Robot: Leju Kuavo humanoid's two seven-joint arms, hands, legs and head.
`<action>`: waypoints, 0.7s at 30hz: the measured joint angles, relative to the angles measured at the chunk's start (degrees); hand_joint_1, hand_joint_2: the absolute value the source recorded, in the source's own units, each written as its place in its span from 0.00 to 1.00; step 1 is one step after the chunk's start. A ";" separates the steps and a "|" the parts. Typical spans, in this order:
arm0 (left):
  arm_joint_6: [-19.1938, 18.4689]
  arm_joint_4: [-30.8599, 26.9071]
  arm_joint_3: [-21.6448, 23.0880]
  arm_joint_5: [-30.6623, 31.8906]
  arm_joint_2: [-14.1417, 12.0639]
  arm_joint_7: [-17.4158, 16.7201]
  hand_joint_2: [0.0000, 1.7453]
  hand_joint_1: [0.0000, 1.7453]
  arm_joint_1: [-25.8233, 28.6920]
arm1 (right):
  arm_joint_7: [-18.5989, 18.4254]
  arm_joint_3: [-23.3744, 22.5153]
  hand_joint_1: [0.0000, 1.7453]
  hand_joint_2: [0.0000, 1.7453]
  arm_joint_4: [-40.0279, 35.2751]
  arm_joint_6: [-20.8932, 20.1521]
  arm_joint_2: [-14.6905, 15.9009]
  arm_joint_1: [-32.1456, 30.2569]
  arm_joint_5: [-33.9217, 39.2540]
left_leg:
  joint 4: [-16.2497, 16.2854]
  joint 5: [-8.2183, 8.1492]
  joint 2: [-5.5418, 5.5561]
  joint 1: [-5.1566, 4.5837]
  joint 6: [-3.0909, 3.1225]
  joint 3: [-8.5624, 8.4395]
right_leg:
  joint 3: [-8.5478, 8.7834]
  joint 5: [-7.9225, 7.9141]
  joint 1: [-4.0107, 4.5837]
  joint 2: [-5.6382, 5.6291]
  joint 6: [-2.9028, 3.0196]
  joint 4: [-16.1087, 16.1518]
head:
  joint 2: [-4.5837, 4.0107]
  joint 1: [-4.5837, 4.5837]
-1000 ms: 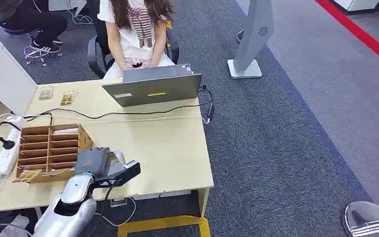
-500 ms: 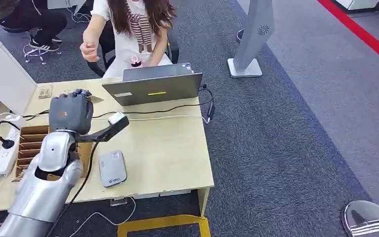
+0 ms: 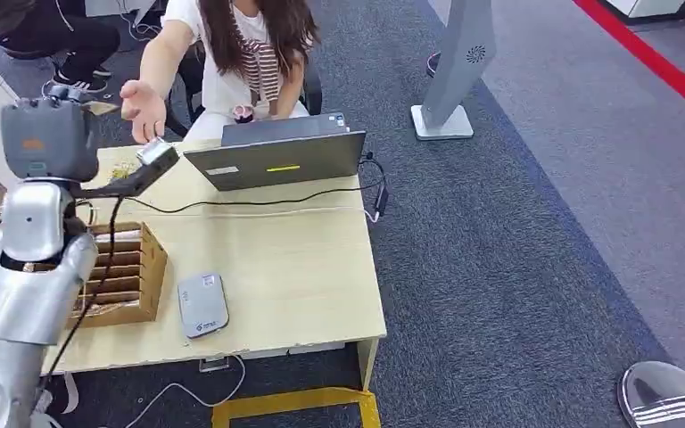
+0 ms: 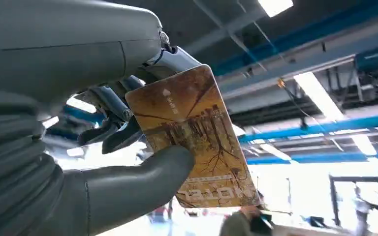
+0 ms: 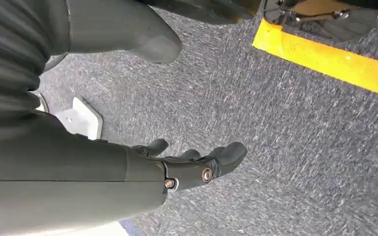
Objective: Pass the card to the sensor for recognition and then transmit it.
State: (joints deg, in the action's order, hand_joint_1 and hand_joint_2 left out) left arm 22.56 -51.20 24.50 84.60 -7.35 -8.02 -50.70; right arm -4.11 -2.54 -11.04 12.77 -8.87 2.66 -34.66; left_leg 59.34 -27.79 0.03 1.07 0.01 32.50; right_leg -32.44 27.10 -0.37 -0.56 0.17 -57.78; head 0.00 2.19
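Plainly, card (image 4: 197, 142) between thumb and fingers (image 4: 113, 135).

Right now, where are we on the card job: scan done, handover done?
Scan: cannot confirm from these views; the reader lies on the desk, away from the raised arm. In hand: left hand pinches the card, lifted toward the person's open hand. Left: the handover itself. Right hand hangs over the carpet.

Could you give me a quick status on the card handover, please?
Left hand holds the card, raised toward the person's open hand. Right hand hangs empty, fingers apart. Sensor on the desk. Nothing in the way.
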 joint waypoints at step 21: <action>0.26 15.95 -0.54 3.35 1.14 -2.69 1.00 0.00 -5.51 | -0.11 0.63 0.00 1.00 0.00 -0.33 0.07 0.35 -1.79 | 0.03 0.02 -0.03 0.00 -0.04 0.03 | -0.04 -0.03 0.00 -0.05 0.02 0.01 | 0.00 -0.04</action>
State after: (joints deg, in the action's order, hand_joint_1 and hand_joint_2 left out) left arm 22.82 -35.26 23.96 87.95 -6.21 -10.71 -56.20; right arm -4.22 -1.90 -11.04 12.44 -8.81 3.02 -36.46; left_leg 59.37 -27.76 -0.01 1.06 -0.03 32.53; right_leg -32.49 27.07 -0.37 -0.61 0.19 -57.78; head 0.00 2.14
